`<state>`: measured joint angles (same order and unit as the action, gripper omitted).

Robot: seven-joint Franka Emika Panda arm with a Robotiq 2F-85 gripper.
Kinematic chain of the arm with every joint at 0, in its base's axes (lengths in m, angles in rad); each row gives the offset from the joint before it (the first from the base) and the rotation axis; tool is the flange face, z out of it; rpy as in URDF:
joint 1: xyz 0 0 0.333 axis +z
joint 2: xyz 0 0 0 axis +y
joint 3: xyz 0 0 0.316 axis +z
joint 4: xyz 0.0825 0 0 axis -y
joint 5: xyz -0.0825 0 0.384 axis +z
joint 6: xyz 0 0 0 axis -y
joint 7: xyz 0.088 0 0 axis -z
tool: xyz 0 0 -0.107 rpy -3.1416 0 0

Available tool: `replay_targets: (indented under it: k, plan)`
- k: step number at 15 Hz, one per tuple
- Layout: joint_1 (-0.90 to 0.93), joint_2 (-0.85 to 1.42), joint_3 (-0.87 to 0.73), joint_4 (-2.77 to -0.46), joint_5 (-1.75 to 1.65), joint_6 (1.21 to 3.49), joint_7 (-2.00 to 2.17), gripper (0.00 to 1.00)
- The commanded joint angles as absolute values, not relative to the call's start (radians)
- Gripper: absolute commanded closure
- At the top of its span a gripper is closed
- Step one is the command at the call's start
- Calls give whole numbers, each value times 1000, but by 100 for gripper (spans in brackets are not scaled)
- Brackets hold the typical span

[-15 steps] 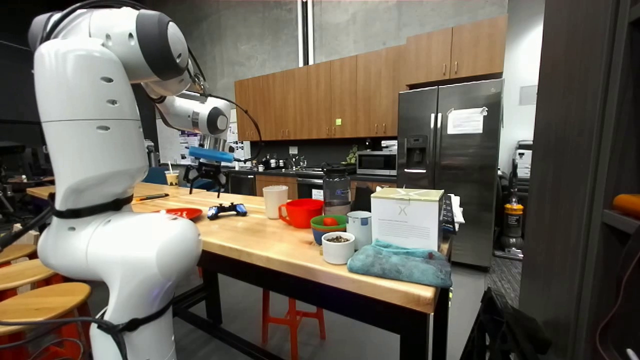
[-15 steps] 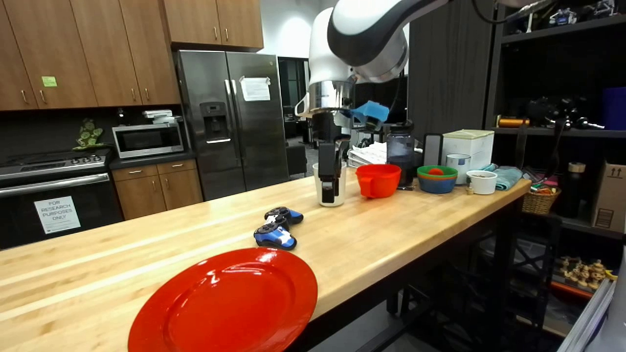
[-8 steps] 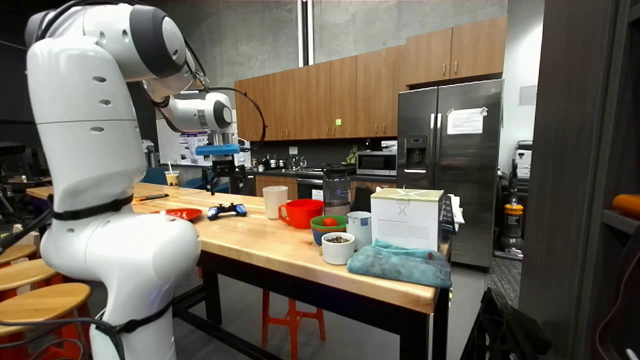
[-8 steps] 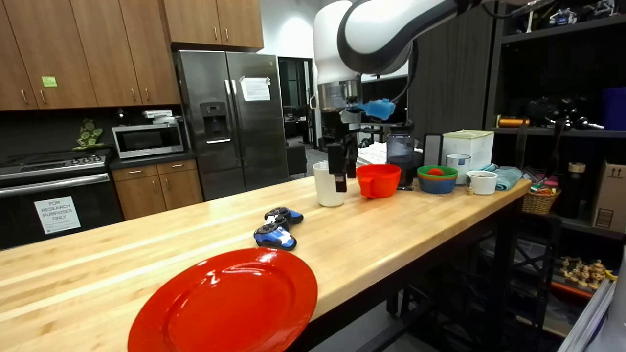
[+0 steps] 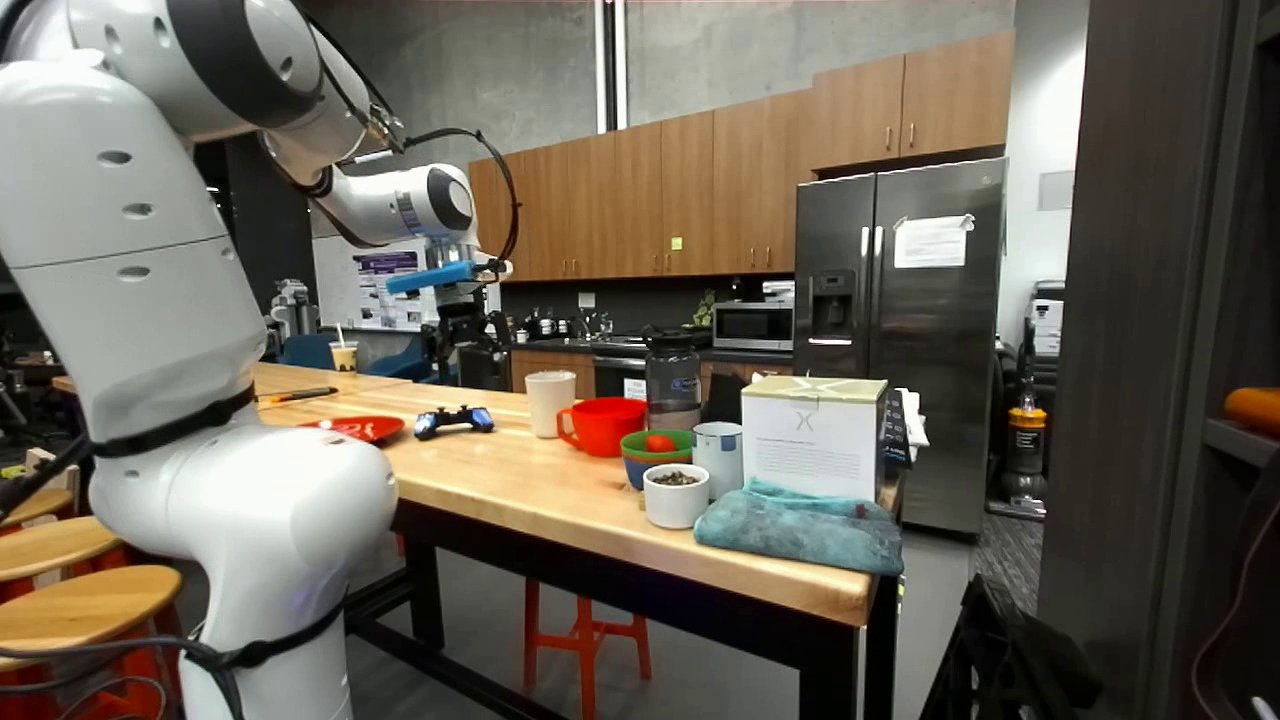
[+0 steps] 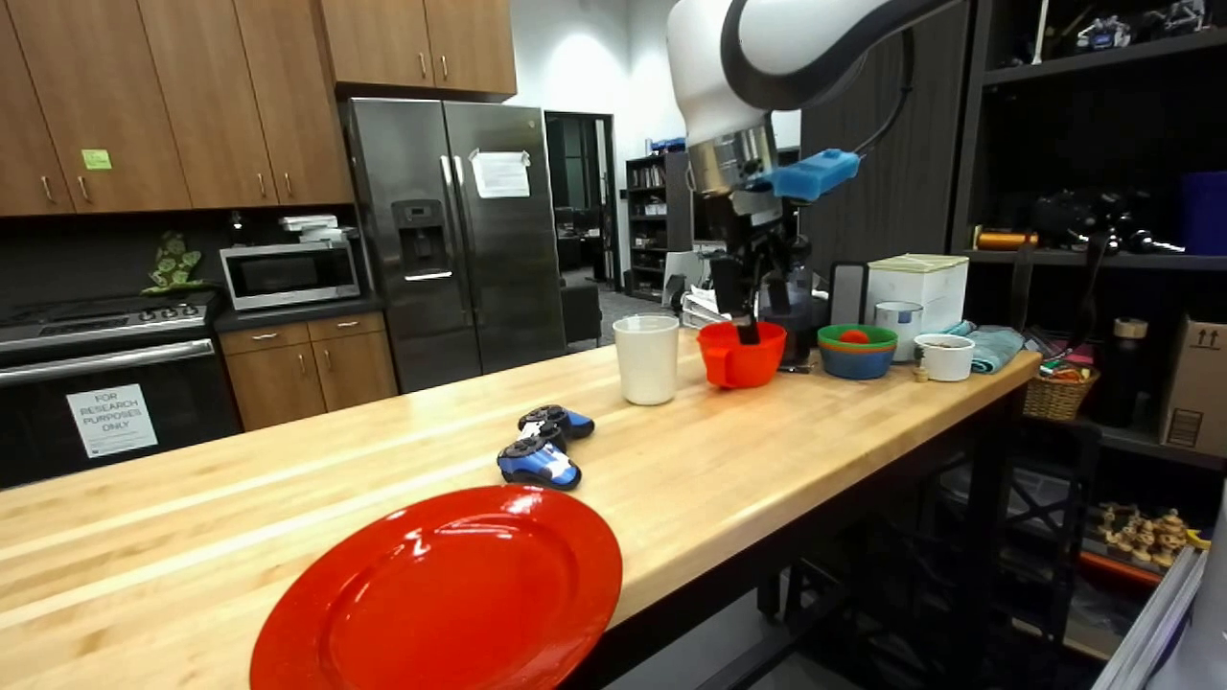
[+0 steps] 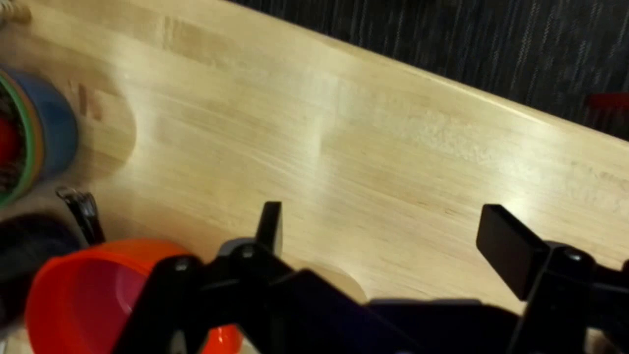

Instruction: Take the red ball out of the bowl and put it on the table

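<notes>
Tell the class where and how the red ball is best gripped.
Probably by opposite sides of the red ball, with the open gripper coming straight down: it is round, its top lies uncovered, and the green bowl surrounds it, hindering a sideways approach.

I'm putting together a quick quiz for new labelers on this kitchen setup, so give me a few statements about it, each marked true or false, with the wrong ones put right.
1. The red ball sits in the green bowl. True.
2. The tool clamps the red ball. False: its fingers stand apart in the wrist view, with nothing in their grasp.
3. The game controller lies on the table, not on the red plate. True.
4. The water bottle lies on its side. False: the water bottle stands upright.
5. The teal cloth lies next to the white box. True.
</notes>
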<state>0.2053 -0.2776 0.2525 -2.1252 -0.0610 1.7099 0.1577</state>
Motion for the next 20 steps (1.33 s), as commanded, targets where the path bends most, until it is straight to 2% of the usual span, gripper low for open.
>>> replay_targets:
  k: [1, 7, 8, 11, 20]
  plan:
    - [173, -432, 229, -2253, -77, 1640, 228, 0]
    - [129, -647, 178, -2418, -73, 1550, 229, 0]
    - [134, -567, 198, -2357, -66, 1549, 225, 0]
    - [126, -632, 187, -2406, -65, 1549, 223, 0]
    - [126, -636, 187, -2411, -65, 1549, 223, 0]
